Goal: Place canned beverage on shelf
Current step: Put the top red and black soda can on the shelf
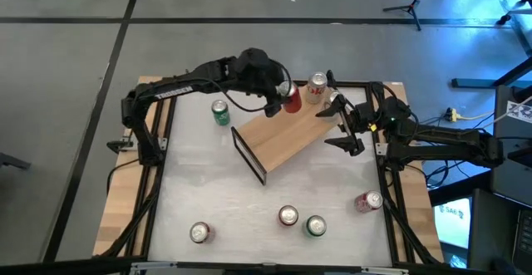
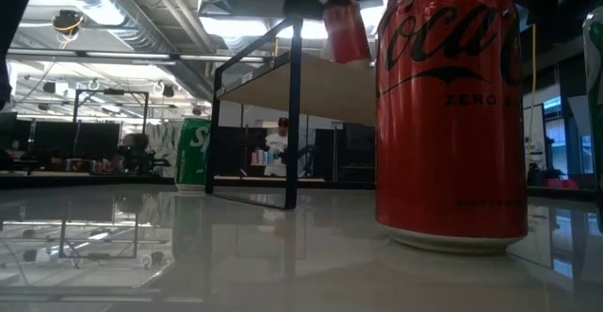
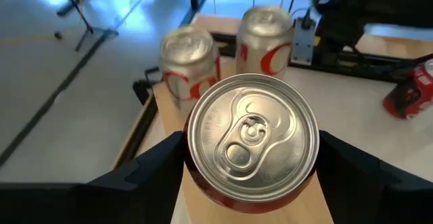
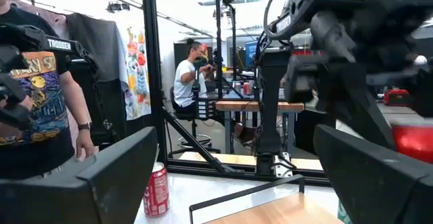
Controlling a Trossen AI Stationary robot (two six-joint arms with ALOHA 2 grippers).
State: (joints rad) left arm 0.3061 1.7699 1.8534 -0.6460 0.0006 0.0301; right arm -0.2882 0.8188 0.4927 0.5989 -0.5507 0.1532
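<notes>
Left wrist view shows the left gripper (image 3: 250,173) clamped around a red cola can (image 3: 252,146) above the shelf (image 1: 287,134); lower it level, beside the two silver cans (image 3: 226,51) ahead, then release. The right gripper (image 1: 342,128) waits wide open, empty.

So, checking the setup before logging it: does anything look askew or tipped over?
Yes: the shelf sits skewed across the table. The loose cans stand upright.

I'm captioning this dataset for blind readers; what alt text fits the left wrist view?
Seen from above, the left gripper is closed on a red can with a silver pull-tab top, held over the light-wood shelf. Two silver-and-red cans stand just beyond, and another red can stands on the white table.
</notes>
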